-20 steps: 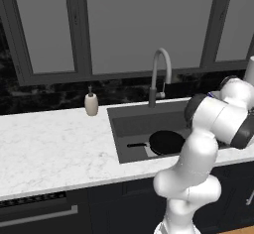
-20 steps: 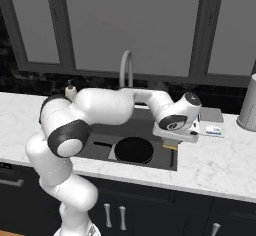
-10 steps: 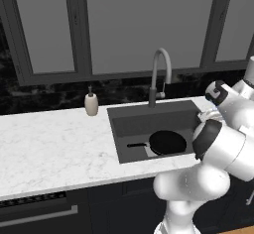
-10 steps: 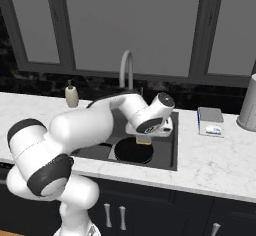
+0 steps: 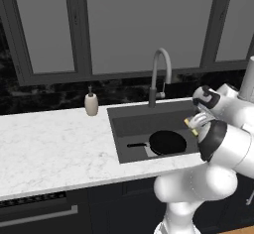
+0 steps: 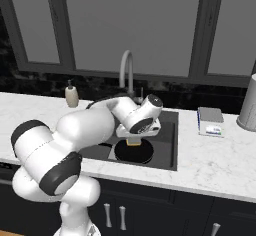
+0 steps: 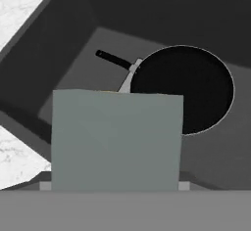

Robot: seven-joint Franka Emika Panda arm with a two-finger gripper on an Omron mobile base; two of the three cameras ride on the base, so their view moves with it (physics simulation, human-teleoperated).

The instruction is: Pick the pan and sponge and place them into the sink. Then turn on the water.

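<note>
The black pan (image 5: 167,143) (image 6: 134,151) (image 7: 191,90) lies on the floor of the dark grey sink (image 5: 134,124) (image 6: 167,145) (image 7: 73,44), its handle pointing left. My gripper (image 6: 133,136) (image 5: 194,124) hangs over the sink, just above the pan, shut on the sponge (image 6: 133,141) (image 5: 189,124). In the hand view the sponge (image 7: 115,137) shows as a grey-green block that hides my fingertips and part of the pan. No water runs from the grey arched faucet (image 5: 159,72) (image 6: 126,70).
A soap dispenser (image 5: 91,104) (image 6: 71,96) stands on the white marble counter left of the sink. A flat blue-and-white object (image 6: 210,121) and a grey canister (image 6: 248,105) sit on the counter to the right. Dark windows rise behind the faucet.
My arm has swung left from the sink's right edge to above the pan, carrying the sponge. The pan has stayed put.
</note>
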